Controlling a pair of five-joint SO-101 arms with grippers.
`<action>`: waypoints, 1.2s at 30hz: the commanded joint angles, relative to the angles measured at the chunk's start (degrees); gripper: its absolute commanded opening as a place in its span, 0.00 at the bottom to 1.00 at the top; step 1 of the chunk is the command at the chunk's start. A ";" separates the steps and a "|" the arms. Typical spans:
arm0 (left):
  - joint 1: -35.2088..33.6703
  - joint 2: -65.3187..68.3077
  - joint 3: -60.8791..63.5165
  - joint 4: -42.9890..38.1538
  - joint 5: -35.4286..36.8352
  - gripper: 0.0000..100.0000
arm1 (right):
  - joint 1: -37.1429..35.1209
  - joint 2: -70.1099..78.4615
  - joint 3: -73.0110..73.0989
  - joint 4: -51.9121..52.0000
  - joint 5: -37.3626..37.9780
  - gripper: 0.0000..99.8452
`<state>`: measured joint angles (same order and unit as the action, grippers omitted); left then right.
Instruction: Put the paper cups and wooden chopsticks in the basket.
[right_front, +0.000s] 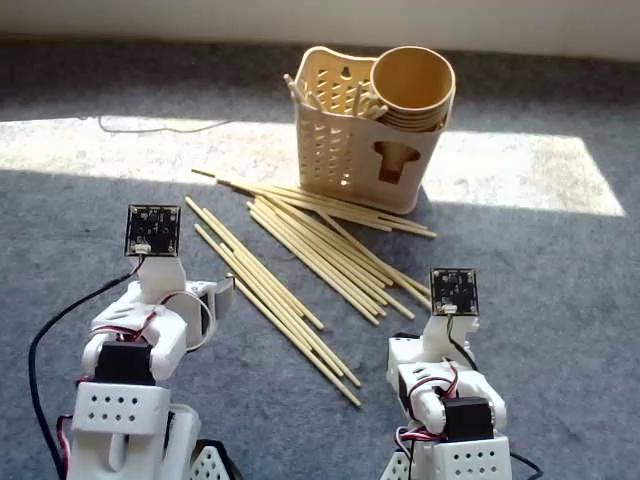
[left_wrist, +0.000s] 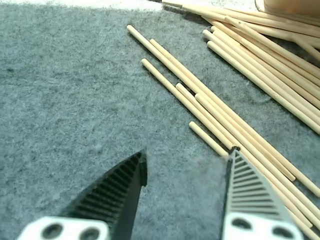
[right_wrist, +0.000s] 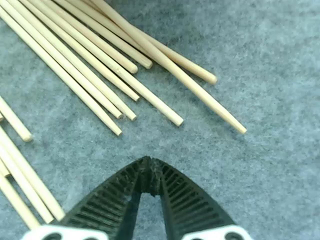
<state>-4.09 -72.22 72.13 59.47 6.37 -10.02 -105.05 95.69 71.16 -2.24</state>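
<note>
A cream plastic basket stands at the back of the grey carpet. Stacked paper cups sit in its right side and a few chopsticks lean in its left side. Many wooden chopsticks lie spread on the carpet in front of it. My left gripper is open just above the carpet, one fingertip by the far ends of the nearest chopsticks, nothing between its fingers. My right gripper is shut and empty, a short way back from the ends of other chopsticks.
Both arms sit at the near edge, the left arm and the right arm either side of the chopstick pile. A band of sunlight crosses the carpet behind, and a thin cable lies at the back left.
</note>
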 joint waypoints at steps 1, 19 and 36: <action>1.98 0.84 -5.23 2.20 0.00 0.25 | 0.48 -0.22 8.57 0.57 -0.18 0.00; 4.44 48.04 -24.57 -4.75 11.96 0.25 | 0.48 -0.22 8.57 0.57 -0.18 0.00; 4.53 76.18 -40.75 -4.40 13.36 0.16 | 0.48 -0.22 8.57 0.57 -0.18 0.00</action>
<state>-0.66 2.07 34.33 55.34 19.56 -10.02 -105.05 95.69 71.16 -2.24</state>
